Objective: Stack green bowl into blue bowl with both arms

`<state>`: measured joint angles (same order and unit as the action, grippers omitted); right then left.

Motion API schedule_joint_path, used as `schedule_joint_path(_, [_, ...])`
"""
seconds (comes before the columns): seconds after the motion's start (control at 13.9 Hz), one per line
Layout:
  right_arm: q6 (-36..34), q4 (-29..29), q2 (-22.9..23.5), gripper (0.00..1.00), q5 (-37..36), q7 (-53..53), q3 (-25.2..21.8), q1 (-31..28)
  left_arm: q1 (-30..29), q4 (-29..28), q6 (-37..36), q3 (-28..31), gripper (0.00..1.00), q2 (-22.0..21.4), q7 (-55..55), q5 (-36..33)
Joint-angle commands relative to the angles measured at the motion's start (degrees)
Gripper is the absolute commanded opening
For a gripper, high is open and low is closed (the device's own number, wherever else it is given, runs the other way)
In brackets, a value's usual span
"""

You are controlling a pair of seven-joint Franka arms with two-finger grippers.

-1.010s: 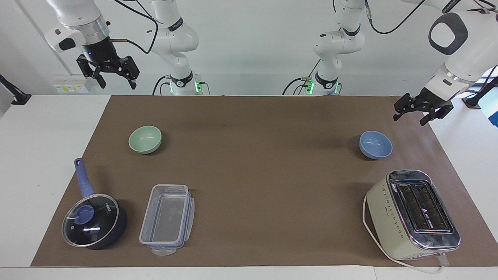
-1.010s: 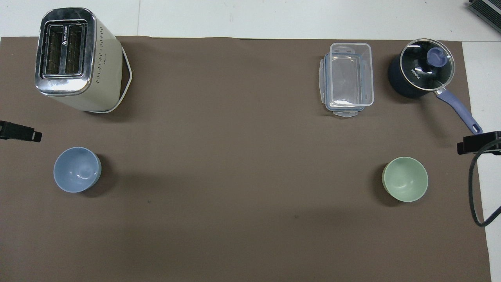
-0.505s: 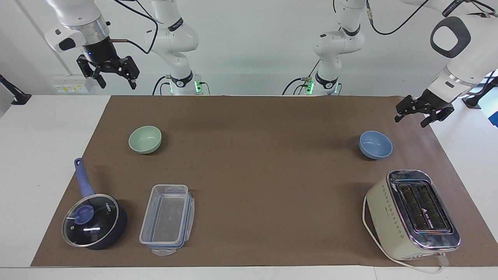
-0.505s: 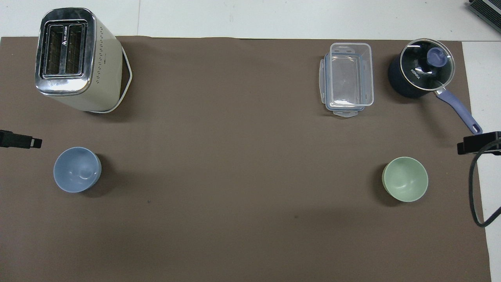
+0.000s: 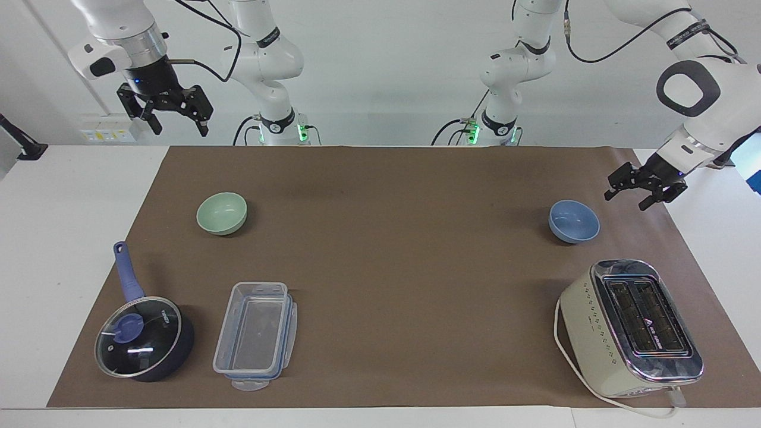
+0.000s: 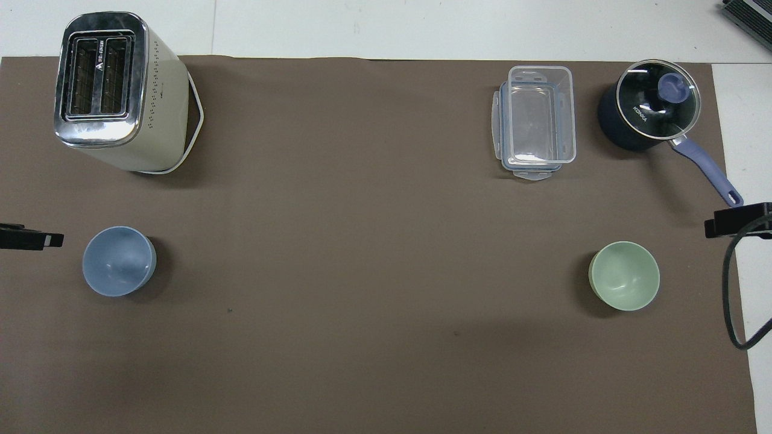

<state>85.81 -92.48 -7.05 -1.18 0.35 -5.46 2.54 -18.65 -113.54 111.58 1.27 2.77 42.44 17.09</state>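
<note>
1. Matte mint green bowl [image 5: 222,213] sits round and smooth on the brown mat [image 5: 380,267], toward the right arm's end.
2. Periwinkle blue bowl [image 5: 574,221] rests toward the left arm's end, nearer the robots than the toaster [image 5: 630,328].
3. Left gripper [image 5: 644,185], fingers spread, hangs just beside the blue bowl.
4. Right gripper [image 5: 171,116] waits high, fingers spread, well apart from the green bowl.

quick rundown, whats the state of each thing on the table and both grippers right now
green bowl: upright, empty, on the mat.
blue bowl: upright, empty, on the mat.
saucepan: glass lid on.
plastic container: empty, lid on it.
toaster: upright, slots empty.
left gripper: open, empty, in the air beside the blue bowl.
right gripper: open, empty, raised high, waiting.
</note>
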Motion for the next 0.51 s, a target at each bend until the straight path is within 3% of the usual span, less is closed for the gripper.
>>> schedule_joint_path(0.0, [0.3,-1.2,-1.3,1.00,1.0,0.9,0.2,-0.4,-1.0,-3.1,4.0,-0.7,1.00,0.5,2.6,1.5])
schedule_joint_path(0.43, [2.3,-1.9,-1.3,1.00,0.5,-2.5,0.7,-0.4,-3.5,-6.3,5.7,-0.7,1.00,2.3,7.1,4.7])
